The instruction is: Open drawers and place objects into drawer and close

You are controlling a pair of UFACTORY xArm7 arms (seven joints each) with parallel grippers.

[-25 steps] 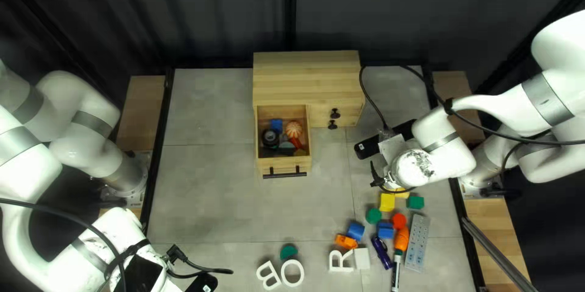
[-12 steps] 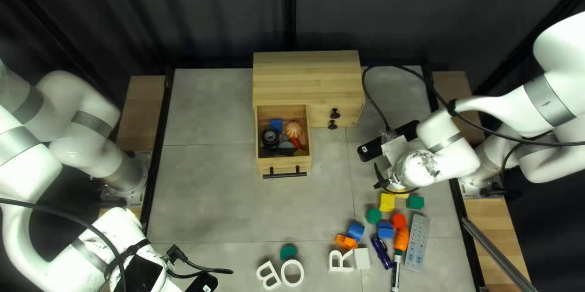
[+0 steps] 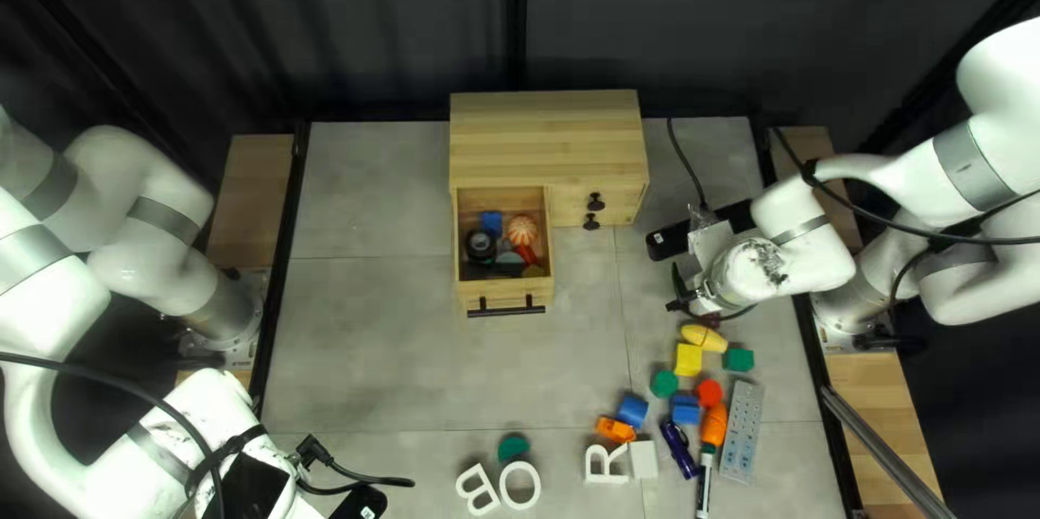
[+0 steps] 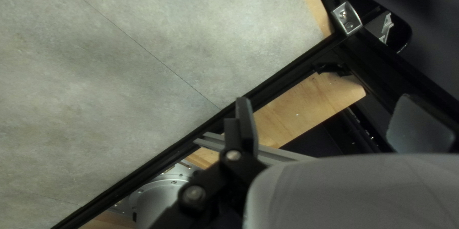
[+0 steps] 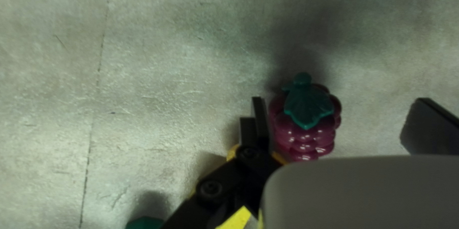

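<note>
While the right gripper (image 3: pixel 704 294) is standing wide open, gripping nothing, the purple toy grapes (image 5: pixel 306 136) are lying between its fingers (image 5: pixel 260 121) in its wrist view, closer to one. Whether they are touching it, I cannot tell.

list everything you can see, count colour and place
cabinet: 1, pale wood, far edge
drawer: 1, pale wood, cabinet's front, open
knobs: 2, black, cabinet's front
tape roll: 1, black, in drawer
ball: 1, orange, in drawer
other things: count unclear, mixed colours, in drawer
grapes: 1 bunch, purple, within open right hand
small pieces: 2 blue, 3 green, 2 yellow, 2 orange, 1 red, 1 purple, near side
marker: 1, black-white, near right
strip: 1, grey, near right
letters: 3, white, near edge
block: 1, white, beside letters
table: 1, grey, centre
curtain: 1, dark, behind table
cables: several, black, along arms
arms: 2, white, table sides
hands: 2, black, arm ends
</note>
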